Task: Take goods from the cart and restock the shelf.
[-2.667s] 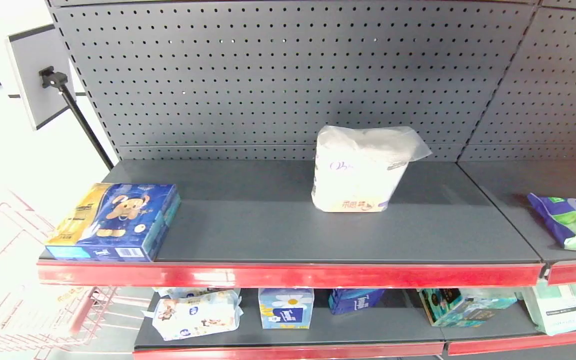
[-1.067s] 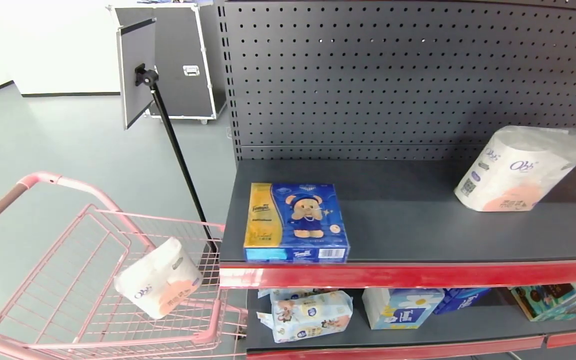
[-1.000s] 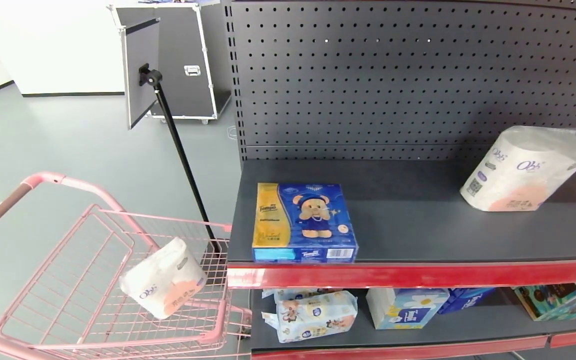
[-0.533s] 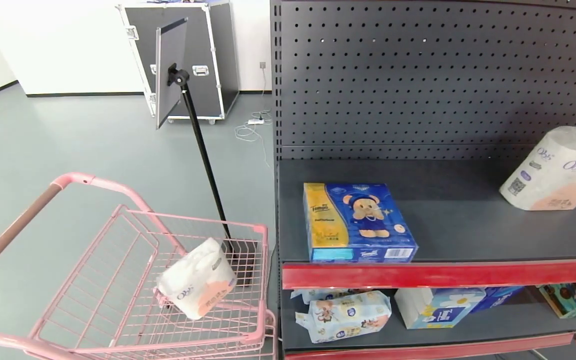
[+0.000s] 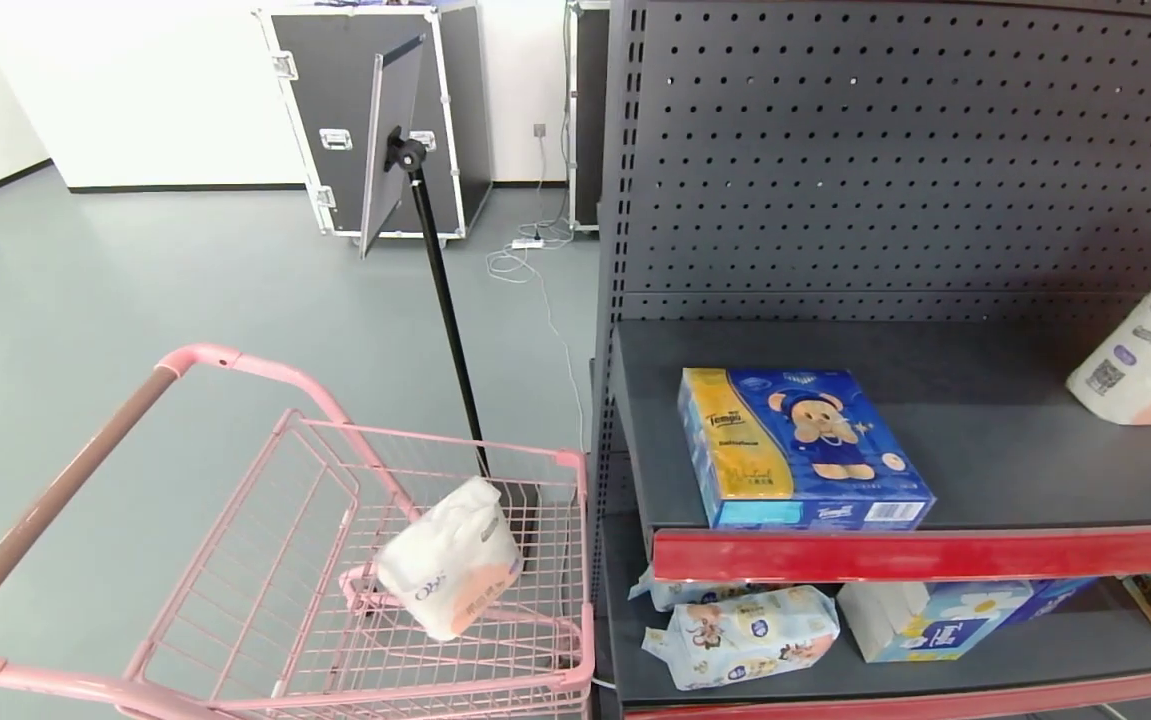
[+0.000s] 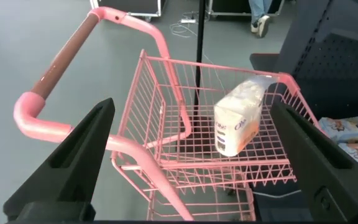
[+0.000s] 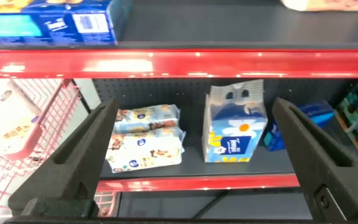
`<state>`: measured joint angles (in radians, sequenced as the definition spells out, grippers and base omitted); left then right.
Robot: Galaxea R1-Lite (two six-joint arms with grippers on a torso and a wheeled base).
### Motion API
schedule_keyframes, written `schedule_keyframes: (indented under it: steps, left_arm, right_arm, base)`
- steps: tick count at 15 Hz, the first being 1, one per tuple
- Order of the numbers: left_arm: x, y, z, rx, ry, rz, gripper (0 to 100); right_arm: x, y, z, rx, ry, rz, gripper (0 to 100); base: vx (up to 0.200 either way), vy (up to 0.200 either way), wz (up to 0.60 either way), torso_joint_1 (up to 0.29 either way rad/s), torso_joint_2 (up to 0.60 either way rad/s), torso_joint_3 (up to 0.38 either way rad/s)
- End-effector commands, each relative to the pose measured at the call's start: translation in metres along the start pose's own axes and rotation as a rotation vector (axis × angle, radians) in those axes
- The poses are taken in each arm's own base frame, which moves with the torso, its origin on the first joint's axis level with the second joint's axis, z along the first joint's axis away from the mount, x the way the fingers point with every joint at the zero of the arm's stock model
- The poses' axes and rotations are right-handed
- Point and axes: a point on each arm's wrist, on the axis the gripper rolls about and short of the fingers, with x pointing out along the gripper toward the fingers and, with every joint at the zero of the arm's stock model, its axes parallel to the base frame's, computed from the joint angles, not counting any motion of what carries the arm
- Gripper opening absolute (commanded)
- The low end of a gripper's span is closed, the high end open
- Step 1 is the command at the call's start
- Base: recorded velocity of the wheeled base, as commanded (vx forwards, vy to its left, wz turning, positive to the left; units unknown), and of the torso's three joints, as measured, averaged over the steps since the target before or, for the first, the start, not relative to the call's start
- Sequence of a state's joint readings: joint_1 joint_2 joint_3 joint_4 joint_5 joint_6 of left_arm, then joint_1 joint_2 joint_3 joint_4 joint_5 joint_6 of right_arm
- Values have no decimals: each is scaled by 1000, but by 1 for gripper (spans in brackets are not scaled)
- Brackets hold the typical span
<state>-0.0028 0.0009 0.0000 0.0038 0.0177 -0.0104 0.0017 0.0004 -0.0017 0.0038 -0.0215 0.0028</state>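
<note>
**Item:** pack of toilet rolls [image 5: 450, 570], white wrap with peach print.

**Location:** inside the basket of the pink shopping cart [image 5: 385, 432], at the end nearest the shelf [image 5: 935, 553].

**Attitude:** stood on end and tilted. The long axis runs from the printed lower end, down on the basket wires, up to the gathered top. The top leans toward the basket's far, shelf-side corner.

**Surround:** wire walls on every side, with the basket open above. The cart handle [image 5: 75, 478] is at the opposite end, away from the shelf.

**Left gripper** [image 6: 191, 104]: above the cart, fingers spread wide, with the pack [image 6: 241, 124] seen between them and well below.

**Right gripper** [image 7: 194, 104]: facing the shelf's lower tier, fingers likewise wide apart.

**Shelf, upper tier:**
- A blue-and-yellow tissue box [image 5: 800, 450] lies flat with its bear picture upward, at the front edge near the cart end.
- A second white roll pack [image 5: 1150, 350] sits well apart from it, toward the right.

**Shelf, lower tier:**
- Two wipes packs [image 7: 145, 149] lie one behind the other at the cart end.
- A flower-printed tissue box [image 7: 236, 127] stands upright just beside them.

**Nearby:**
- The black pole [image 5: 445, 310] of a sign stand rises just behind the basket's far rim, close to the pack.
- A black flight case [image 5: 375, 110] stands against the far wall.
- A cable [image 5: 525, 260] lies loose on the floor beside the shelf end.
</note>
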Motion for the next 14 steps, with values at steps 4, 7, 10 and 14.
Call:
schedule_keyframes:
  steps: [4, 7, 10, 14]
  left_arm:
    - [0, 0, 0, -2, 1, 0, 100]
    - [0, 0, 0, -2, 1, 0, 100]
    - [0, 0, 0, -2, 1, -1, 100]
    - [0, 0, 0, 0, 1, -1, 100]
  right_arm:
    - [0, 0, 0, -1, -1, 0, 100]
    - [0, 0, 0, 0, -1, 0, 100]
    - [0, 0, 0, 0, 1, 0, 100]
    - [0, 0, 0, 0, -1, 0, 100]
  base:
    - [0, 0, 0, -51, 109, 71]
    - [0, 0, 0, -137, 344, 211]
    - [0, 0, 0, -137, 359, 220]
    - [0, 0, 0, -149, 399, 254]
